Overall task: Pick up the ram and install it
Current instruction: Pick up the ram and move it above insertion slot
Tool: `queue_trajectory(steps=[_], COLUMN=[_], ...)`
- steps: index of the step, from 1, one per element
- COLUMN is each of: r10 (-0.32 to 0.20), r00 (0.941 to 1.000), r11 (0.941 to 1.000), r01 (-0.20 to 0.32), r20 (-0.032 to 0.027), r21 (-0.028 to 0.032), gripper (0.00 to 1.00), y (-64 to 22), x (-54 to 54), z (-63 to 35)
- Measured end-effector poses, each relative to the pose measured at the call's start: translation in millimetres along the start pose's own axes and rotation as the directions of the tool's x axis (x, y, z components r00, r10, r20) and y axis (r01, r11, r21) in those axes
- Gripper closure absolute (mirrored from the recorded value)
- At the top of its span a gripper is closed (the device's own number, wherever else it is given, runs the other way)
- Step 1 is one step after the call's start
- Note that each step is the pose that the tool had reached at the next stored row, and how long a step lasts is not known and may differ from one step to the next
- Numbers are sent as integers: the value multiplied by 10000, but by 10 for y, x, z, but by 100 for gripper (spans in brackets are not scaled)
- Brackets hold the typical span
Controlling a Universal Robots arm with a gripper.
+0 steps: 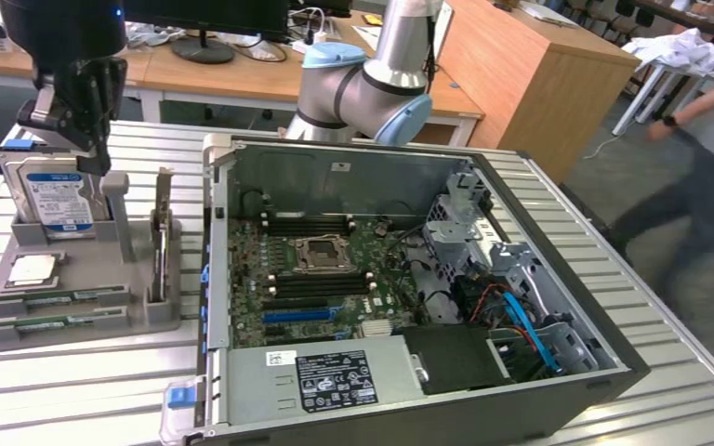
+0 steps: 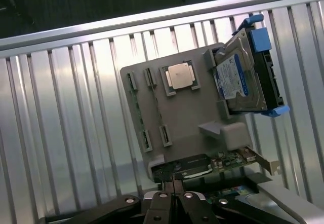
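My gray holder (image 1: 146,316) carries the ram (image 1: 57,298), two green sticks lying flat along its near edge, a processor chip (image 1: 33,270) behind them and a hard drive (image 1: 57,190) upright at its back. To the exterior view's right of the holder stands the open computer case (image 1: 295,177). My pincer (image 2: 174,183) hangs above the holder, fingers pressed together, gripping nothing.

The person (image 1: 702,158) is blurred and cut off at the exterior view's right; the hard drive (image 1: 57,200) is partly hidden by the gripper (image 1: 92,163).

A lab; wooden desks (image 1: 257,70), robot arm (image 1: 363,88) (opened computer (image 1: 332,181) alongside).
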State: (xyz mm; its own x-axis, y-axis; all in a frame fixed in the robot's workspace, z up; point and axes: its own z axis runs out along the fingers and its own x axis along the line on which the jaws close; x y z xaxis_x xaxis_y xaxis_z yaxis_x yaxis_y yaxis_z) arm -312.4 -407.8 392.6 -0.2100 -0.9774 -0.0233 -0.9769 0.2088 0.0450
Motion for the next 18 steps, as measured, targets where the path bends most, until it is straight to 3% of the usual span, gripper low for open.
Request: queue_trajectory(steps=[9, 18], r10=[-649, -1280], r00=[9979, 9918], r11=[9979, 9918], r01=[649, 1279], r20=[-29, -56], r21=[-16, -34], gripper=[90, 90], y=[0, 0], x=[0, 0], z=[0, 0])
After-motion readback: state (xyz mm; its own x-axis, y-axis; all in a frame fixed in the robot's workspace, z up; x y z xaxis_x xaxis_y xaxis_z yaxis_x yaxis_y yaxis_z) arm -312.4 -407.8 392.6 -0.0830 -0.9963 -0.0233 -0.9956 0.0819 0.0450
